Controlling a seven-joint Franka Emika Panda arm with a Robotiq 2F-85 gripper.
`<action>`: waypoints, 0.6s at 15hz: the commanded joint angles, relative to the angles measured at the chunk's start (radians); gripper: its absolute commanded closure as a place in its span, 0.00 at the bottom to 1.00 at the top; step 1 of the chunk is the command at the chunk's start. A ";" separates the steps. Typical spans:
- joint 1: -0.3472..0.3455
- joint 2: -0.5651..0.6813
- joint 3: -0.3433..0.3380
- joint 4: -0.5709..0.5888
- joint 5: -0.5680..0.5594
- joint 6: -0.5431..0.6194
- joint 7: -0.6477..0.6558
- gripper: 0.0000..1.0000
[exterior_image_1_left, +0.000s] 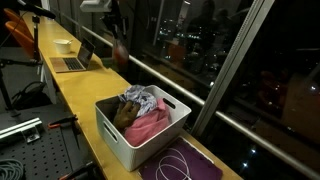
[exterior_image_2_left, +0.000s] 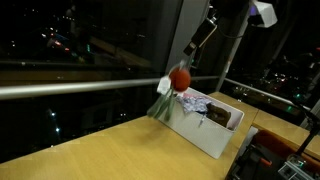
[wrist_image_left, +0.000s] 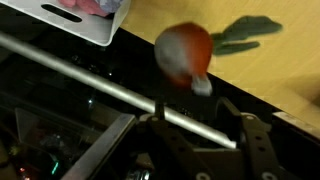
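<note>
A red-orange soft toy (wrist_image_left: 184, 52) with green leaves (wrist_image_left: 246, 32) shows blurred in the wrist view, in the air over the wooden counter, just past my fingertips. My gripper (wrist_image_left: 200, 125) stands open, its jaws apart with nothing between them. In both exterior views the toy (exterior_image_1_left: 121, 55) (exterior_image_2_left: 178, 78) hangs just below the gripper (exterior_image_1_left: 117, 32) (exterior_image_2_left: 191, 54), clear of it, above the counter beside the window. Its green leaves (exterior_image_2_left: 160, 106) trail downward.
A white basket (exterior_image_1_left: 120, 140) (exterior_image_2_left: 205, 135) (wrist_image_left: 80, 25) of clothes stands on the counter. A purple mat (exterior_image_1_left: 185, 165) with a white cable lies beside it. A laptop (exterior_image_1_left: 75, 62) and a small white bowl (exterior_image_1_left: 62, 45) sit further along. A metal window rail (wrist_image_left: 90, 72) runs alongside.
</note>
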 joint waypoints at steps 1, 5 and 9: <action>0.002 -0.012 -0.043 -0.021 0.047 -0.005 -0.041 0.13; -0.037 -0.062 -0.114 -0.152 0.096 0.051 -0.075 0.00; -0.106 -0.040 -0.206 -0.289 0.129 0.198 -0.138 0.00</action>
